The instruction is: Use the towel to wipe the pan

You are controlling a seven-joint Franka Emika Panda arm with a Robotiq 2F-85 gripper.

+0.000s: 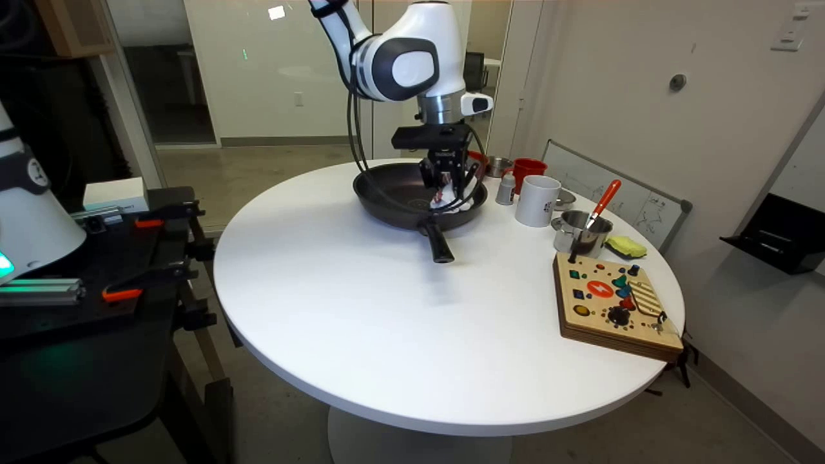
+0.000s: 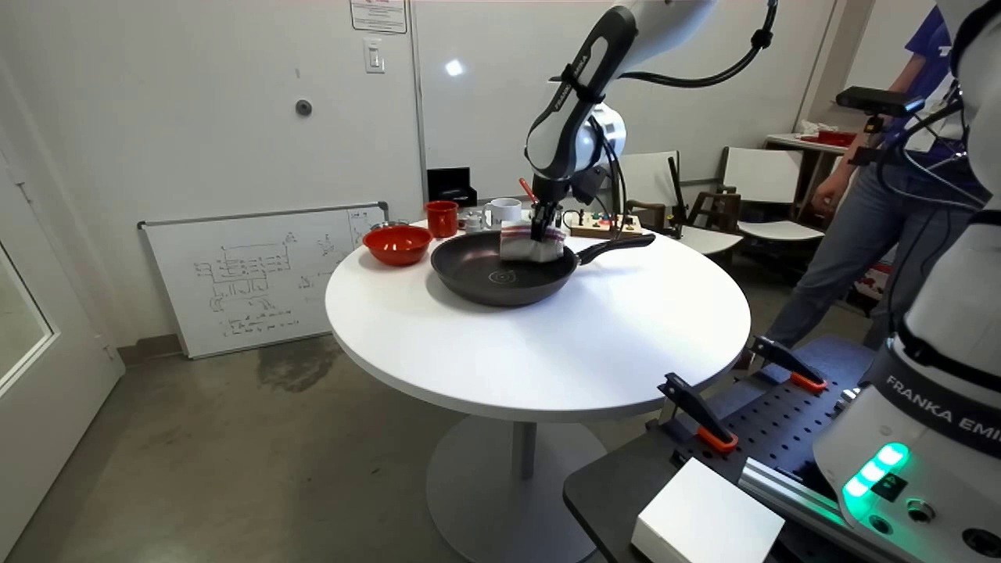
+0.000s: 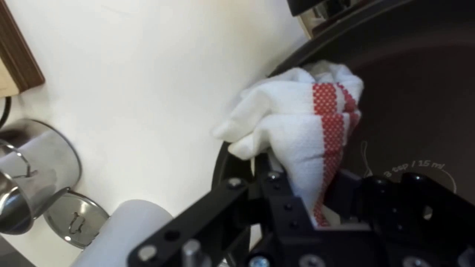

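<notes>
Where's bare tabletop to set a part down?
Free: the round white tabletop between black frying pan, boxy wooden switch panel and robot-side rim. Crowded: around white cylindrical mug, glossy red mug and shiny steel pot.

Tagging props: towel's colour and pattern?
The towel is white with red, white-speckled banding; clearest in the wrist view.

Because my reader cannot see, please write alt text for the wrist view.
A black pincer holds a red-striped white towel inside a dark pan. To the picture's left, a metal pot, a metal lid and a white mug share a white table.
</notes>
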